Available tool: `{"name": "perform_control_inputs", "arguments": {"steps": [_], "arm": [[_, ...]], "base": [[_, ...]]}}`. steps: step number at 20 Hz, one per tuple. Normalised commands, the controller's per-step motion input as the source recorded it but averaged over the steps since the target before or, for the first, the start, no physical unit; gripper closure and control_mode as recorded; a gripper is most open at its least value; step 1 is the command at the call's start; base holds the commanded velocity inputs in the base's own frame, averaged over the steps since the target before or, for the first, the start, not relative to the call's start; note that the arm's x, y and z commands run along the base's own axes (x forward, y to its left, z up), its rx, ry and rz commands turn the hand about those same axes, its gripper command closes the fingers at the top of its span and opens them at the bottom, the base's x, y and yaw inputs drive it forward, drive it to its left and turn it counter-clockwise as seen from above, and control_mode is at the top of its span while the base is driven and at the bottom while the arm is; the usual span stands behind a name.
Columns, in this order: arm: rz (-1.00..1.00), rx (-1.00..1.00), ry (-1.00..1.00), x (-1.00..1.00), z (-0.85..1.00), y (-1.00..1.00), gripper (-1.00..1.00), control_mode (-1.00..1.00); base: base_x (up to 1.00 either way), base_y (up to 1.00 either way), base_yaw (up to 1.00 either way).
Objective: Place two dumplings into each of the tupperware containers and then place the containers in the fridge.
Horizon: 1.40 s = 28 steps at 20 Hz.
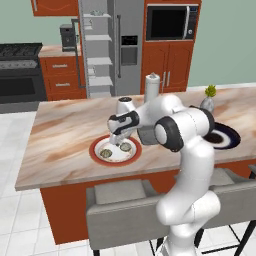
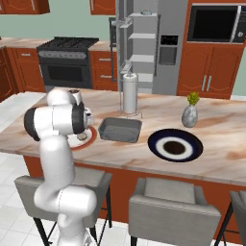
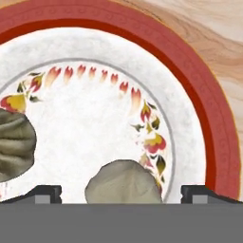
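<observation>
Over the red-rimmed plate [image 3: 209, 118] your hand [image 3: 121, 192] hangs wide open, one dumpling [image 3: 124, 182] between the fingertips, another [image 3: 14, 144] beside it. Looks soft, light, squashable; pinch its middle gently.

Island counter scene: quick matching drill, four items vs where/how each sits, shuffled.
Items:
1. gripper
2. dark grey tub
3. dark blue plate
4. fridge

States:
A. door open, shelves showing
B. between red-rimmed plate and dark blue plate
C. open, straddling a dumpling
D. near small vase

Pairs: 1-C, 2-B, 3-D, 4-A
</observation>
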Motion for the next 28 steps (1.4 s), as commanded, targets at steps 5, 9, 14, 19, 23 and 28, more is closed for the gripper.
{"name": "perform_control_inputs", "arguments": {"steps": [5, 9, 14, 19, 23, 28], "arm": [[0.0, 0.0, 0.05, 0.09, 0.0, -0.14, -1.0, -1.0], [0.0, 0.0, 0.03, -0.01, -0.12, -0.28, -1.0, -1.0], [-0.01, 0.0, 0.02, -0.05, -0.28, -0.1, -1.0, -1.0], [0.0, 0.0, 0.01, -0.28, -0.07, 0.0, -1.0, -1.0], [0.0, 0.0, 0.0, -0.37, 0.0, 0.0, -1.0, -1.0], [0.0, 0.0, 0.0, -0.43, 0.0, 0.0, -1.0, -1.0]], "base": [[0.0, 0.0, 0.0], [0.0, 0.0, 0.0], [0.0, 0.0, 0.0], [0.0, 0.0, 0.0], [0.0, 0.0, 0.0], [0.0, 0.0, 0.0]]}}
